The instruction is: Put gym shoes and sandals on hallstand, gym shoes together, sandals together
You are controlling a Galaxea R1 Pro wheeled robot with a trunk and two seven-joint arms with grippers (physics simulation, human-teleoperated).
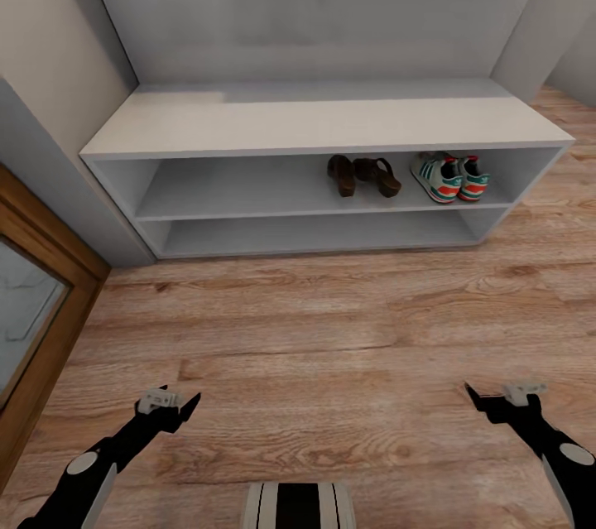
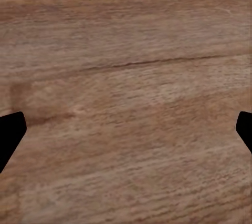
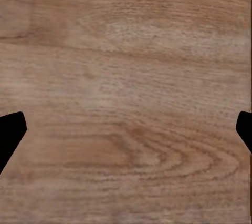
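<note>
The hallstand (image 1: 314,125) stands against the back wall, its flat top bare and its two open shelf levels facing the robot. On the upper shelf, right of the middle, all four pieces of footwear sit in a row. The two sandals (image 1: 362,175) lie side by side, touching or nearly so, their long axes running roughly front to back on the shelf with a slight splay; which end faces outward is hard to tell. Just to their right, the two gym shoes (image 1: 451,175) sit next to each other, long axes also front to back and angled a little toward the right, red-orange heel patches facing out toward the robot and toes pointing into the shelf.

The corridor floor (image 1: 331,330) stretches between the rack and the robot. The left gripper (image 1: 170,405) and the right gripper (image 1: 497,398) hover low over the planks, well apart from the rack. Both wrist views show wood grain between widely spread fingertips, with nothing held.
</note>
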